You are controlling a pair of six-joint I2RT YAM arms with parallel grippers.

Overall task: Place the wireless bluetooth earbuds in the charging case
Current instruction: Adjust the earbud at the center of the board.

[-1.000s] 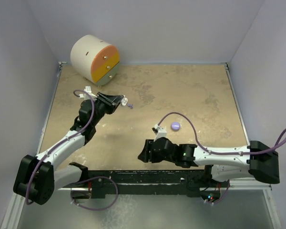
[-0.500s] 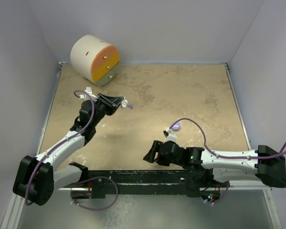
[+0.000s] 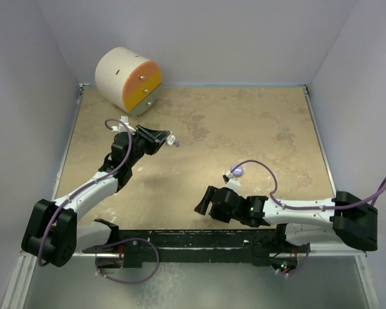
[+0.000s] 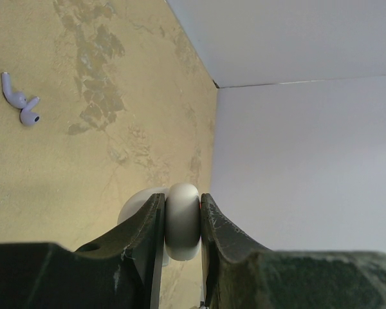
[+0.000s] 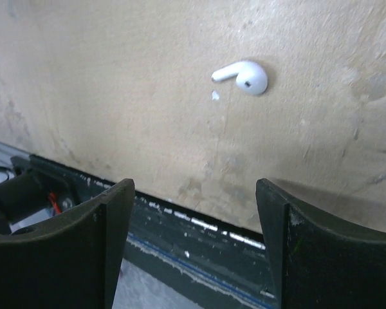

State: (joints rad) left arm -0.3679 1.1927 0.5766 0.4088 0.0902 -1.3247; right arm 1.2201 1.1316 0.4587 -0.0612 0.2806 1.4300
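Observation:
My left gripper (image 3: 165, 137) is shut on a round white charging case (image 4: 182, 222), held edge-on between the jaws above the table's far left part. The case also shows in the top view (image 3: 172, 138). Two purple earbuds lie on the table ahead of it. My right gripper (image 3: 202, 205) is open and empty, low over the near edge. A white earbud (image 5: 244, 76) lies on the table ahead of the open jaws (image 5: 194, 193). A lilac puck (image 3: 237, 170) lies behind the right wrist, partly under its cable.
A white cylinder with an orange and yellow drawer face (image 3: 127, 80) lies on its side at the back left corner. Grey walls close in the table on three sides. A black rail (image 3: 180, 238) runs along the near edge under the right gripper.
My right arm has moved down and shifted slightly right, its cable now crossing the lilac puck. My left gripper has edged slightly down with the case.

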